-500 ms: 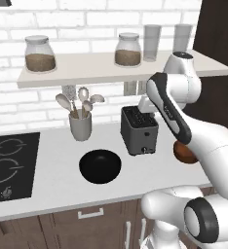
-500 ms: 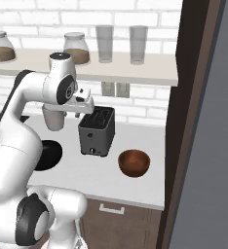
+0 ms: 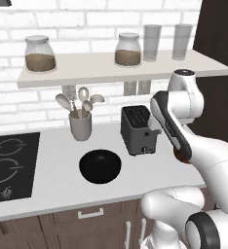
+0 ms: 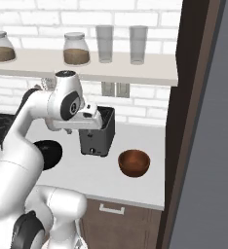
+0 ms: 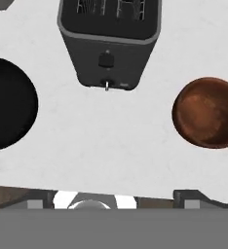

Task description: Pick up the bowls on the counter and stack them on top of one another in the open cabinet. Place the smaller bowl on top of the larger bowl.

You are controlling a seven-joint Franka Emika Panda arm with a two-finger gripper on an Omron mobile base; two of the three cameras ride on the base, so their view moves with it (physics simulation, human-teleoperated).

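Observation:
The wide glossy black bowl (image 3: pixel 100 166) (image 5: pixel 6 104) sits on the pale counter (image 3: pixel 52 180), in front of the grey utensil cup. The small reddish-brown bowl (image 4: pixel 134 162) (image 5: pixel 206 112) rests to the right of the toaster; in the left base view the arm covers most of the reddish-brown bowl (image 3: pixel 182 159). My gripper (image 5: pixel 114 200) (image 4: pixel 94 116) hangs above the counter in front of the toaster, between the two bowls and touching neither. Its fingertips (image 5: pixel 191 196) stand wide apart, open, with nothing between them.
A dark toaster (image 3: pixel 138 129) (image 5: pixel 108 39) stands between the bowls, further back. The utensil cup (image 3: pixel 80 125) and the black cooktop (image 3: pixel 9 165) lie to the left. A wall shelf (image 3: pixel 111 68) holds jars and glasses. A tall dark cabinet side (image 4: pixel 191 121) rises at the counter's right end.
The arm has come down a little, bringing the hand lower in front of the toaster. Both bowls lie where they were.

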